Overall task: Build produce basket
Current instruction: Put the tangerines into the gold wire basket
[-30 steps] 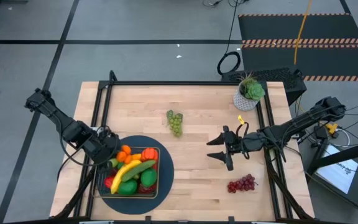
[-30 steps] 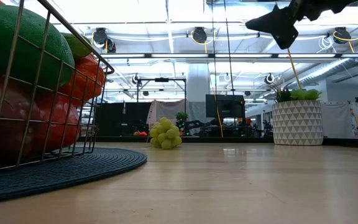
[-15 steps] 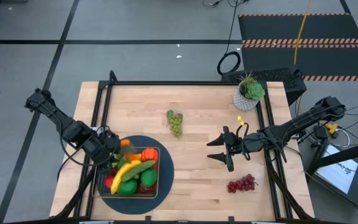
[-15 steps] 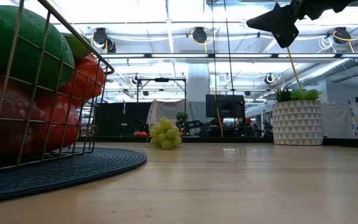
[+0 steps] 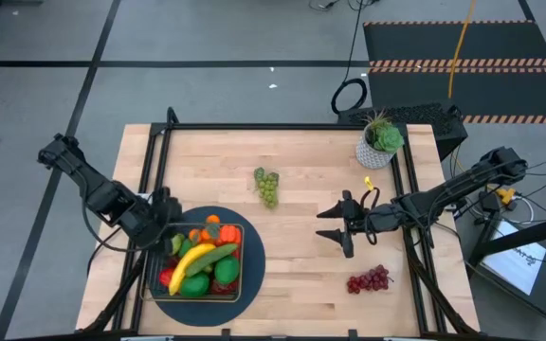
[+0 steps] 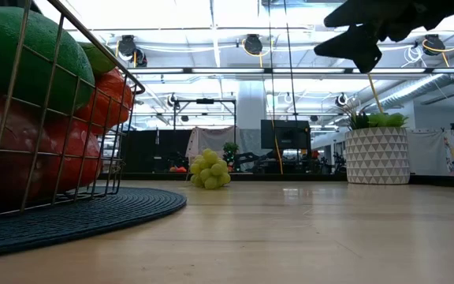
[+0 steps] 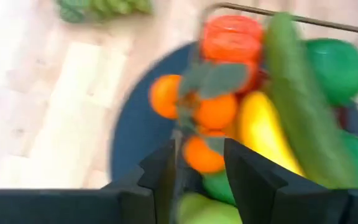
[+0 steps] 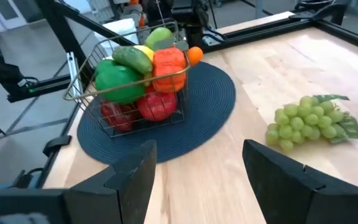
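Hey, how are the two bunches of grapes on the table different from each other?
The green grapes are pale green; the purple grapes are dark reddish purple. The green grapes lie near the middle of the table, toward the far edge, nearer the basket; the purple grapes lie near the front right, just in front of the open right gripper. Both lie loose on the bare wood, outside the basket, with neither gripper touching them.

No text, label or number seems readable on anything in view.

Two slim black jointed arms, left arm [image 5: 93,194] and right arm [image 5: 444,197], matte finish, each ending in two flat angular black fingers [image 8: 135,171].
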### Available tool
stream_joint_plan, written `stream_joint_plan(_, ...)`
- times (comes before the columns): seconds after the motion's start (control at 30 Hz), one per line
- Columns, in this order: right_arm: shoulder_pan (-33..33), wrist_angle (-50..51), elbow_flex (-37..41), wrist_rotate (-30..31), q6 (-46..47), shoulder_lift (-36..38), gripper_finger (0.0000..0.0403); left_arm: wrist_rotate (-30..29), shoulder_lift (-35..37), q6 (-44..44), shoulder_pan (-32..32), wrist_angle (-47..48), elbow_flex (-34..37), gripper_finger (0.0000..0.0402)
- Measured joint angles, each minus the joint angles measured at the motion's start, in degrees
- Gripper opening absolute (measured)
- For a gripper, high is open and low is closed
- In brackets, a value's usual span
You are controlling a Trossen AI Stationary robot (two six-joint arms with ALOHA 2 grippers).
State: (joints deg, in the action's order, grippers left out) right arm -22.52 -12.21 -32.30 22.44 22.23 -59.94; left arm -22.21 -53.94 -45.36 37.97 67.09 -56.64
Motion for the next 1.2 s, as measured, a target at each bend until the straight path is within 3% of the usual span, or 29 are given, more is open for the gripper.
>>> stream_joint_plan(0.1,0.0,-0.1,0.0,0.0,1.0,0.0,0.0233,-2.4,-0.1,0.2,-1.1,-0.3,2.1,0.015)
stream_joint_plan(0.33,-0.1,-0.2,0.0,0.0,1.0,0.0,0.0233,-4.1,-0.1,1.6,-1.9,-6.9,9.4,0.0231)
stream_joint_plan(0.47,-0.1,-0.2,0.0,0.0,0.9,0.0,0.0233,-6.7,0.0,4.4,-1.9,-11.2,11.8,0.0241)
stream_joint_plan(0.63,-0.1,-0.2,0.0,0.0,-0.1,0.0,0.0233,-7.9,-0.1,6.7,-2.0,-13.9,13.1,0.0185)
stream_joint_plan(0.9,-0.1,-0.2,0.0,0.0,-0.4,0.0,0.0233,-6.1,-0.1,8.3,-2.0,-13.8,13.1,0.0017)
stream_joint_plan(1.2,-0.1,-0.2,0.0,0.0,-0.4,0.0,0.0233,-6.4,-0.1,13.5,-1.4,-9.9,4.6,0.0007)
